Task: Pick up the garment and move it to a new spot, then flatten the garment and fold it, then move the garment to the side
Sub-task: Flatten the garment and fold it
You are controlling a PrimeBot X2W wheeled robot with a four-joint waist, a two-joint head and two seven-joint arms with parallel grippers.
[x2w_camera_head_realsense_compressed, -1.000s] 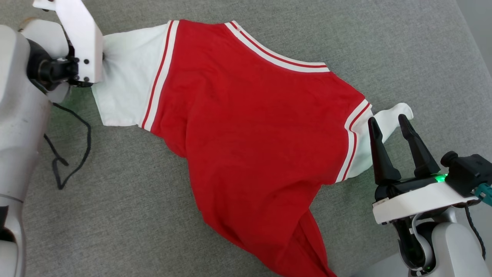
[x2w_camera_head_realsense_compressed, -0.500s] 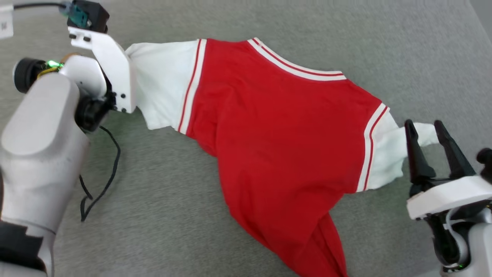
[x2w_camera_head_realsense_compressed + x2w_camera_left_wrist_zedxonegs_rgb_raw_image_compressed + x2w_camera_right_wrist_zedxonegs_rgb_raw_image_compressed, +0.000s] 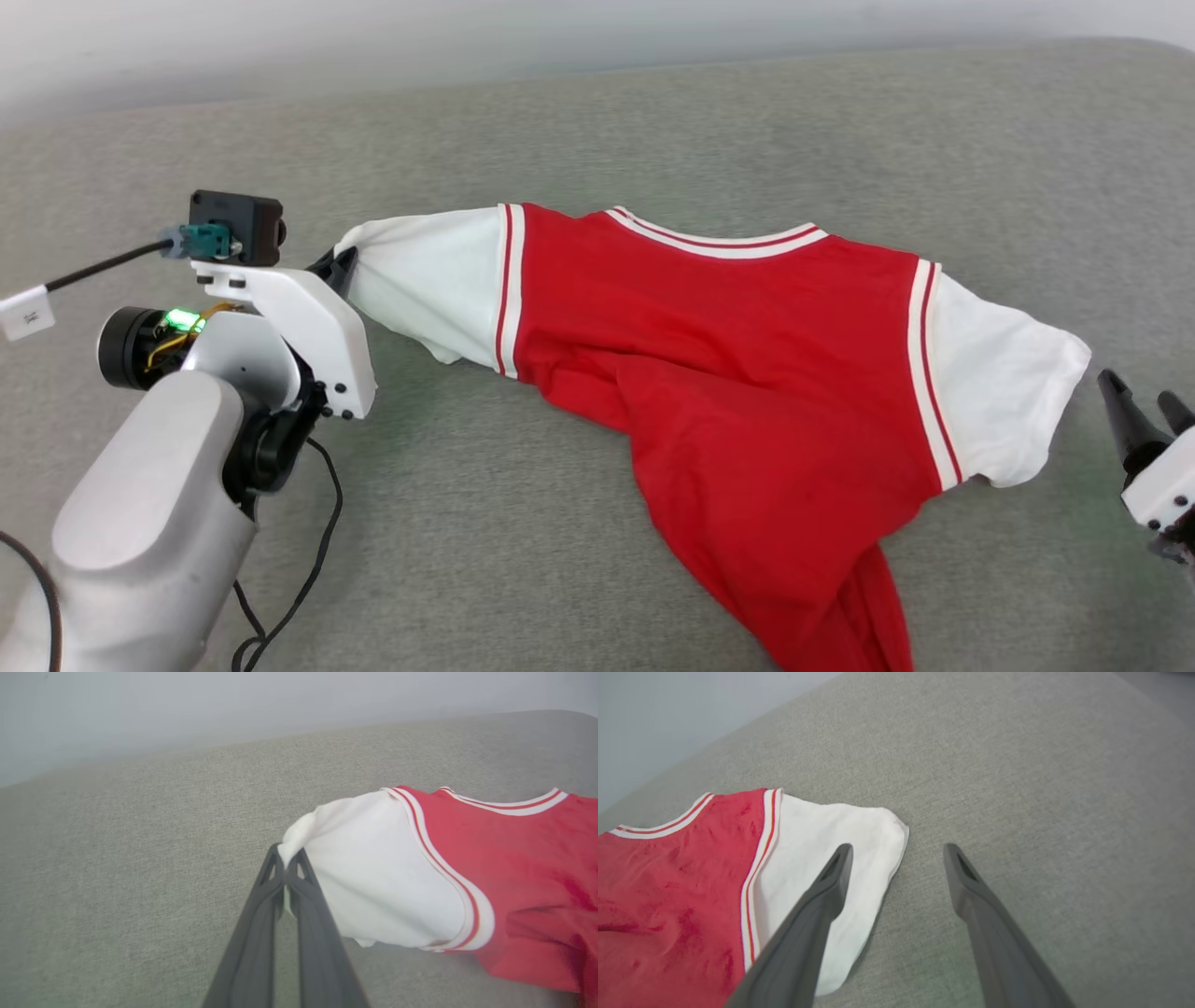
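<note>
We see the garment (image 3: 747,373) lying across the middle of the grey fabric surface (image 3: 597,121), collar toward the far edge and its hem (image 3: 840,607) bunched and twisted toward the near edge. The left end effector (image 3: 336,266) is pinched tight on the very edge of the left-hand sleeve (image 3: 429,280), lifting that cuff slightly. The right end effector (image 3: 899,847) holds nothing. Its fingers stand well apart, one over the right-hand sleeve (image 3: 831,858) and the other over bare fabric just beside the cuff.

Our main worry is the one-sided hold. If the left arm pulls while the right has no grip, we expect the shirt to drag and skew rather than spread flat. The left pinch looks thin, so a firm tug could slip the cuff free.

If the right fingers close where they are, we think they may catch only a sliver of cuff, or the surface beneath it.

The twisted hem needs opening out, or any fold would trap the creases. The loose black cable (image 3: 317,523) under the left arm could snag.
</note>
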